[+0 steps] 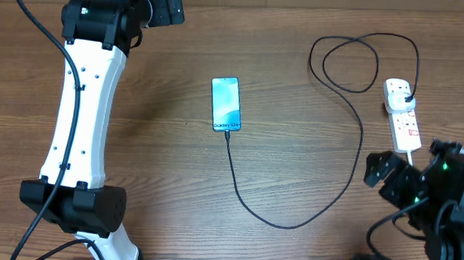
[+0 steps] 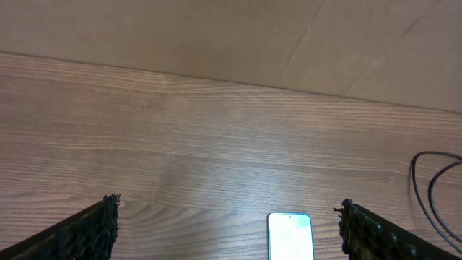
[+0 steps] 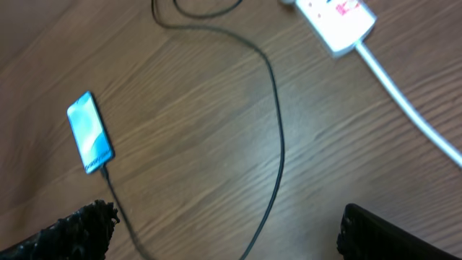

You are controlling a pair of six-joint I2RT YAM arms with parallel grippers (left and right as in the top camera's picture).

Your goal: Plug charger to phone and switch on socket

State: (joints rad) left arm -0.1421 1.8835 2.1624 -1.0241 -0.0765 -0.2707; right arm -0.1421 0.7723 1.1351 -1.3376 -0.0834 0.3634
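Observation:
The phone (image 1: 225, 104) lies mid-table with its blue screen lit. The charger cable (image 1: 347, 178) has its tip in the phone's near end and its white plug (image 1: 406, 94) in the white socket strip (image 1: 402, 115) at the right. The phone also shows in the left wrist view (image 2: 290, 235) and the right wrist view (image 3: 89, 131). The socket strip shows in the right wrist view (image 3: 336, 18), as does the cable (image 3: 278, 144). My left gripper (image 2: 227, 231) is open and empty, above the table behind the phone. My right gripper (image 3: 224, 235) is open and empty, near the front right.
The strip's thick white cord (image 3: 411, 108) runs toward the front right edge. The cable makes a loop (image 1: 353, 61) at the back right. A cardboard wall (image 2: 231, 36) stands behind the table. The left arm's white link (image 1: 83, 116) lies over the table's left side.

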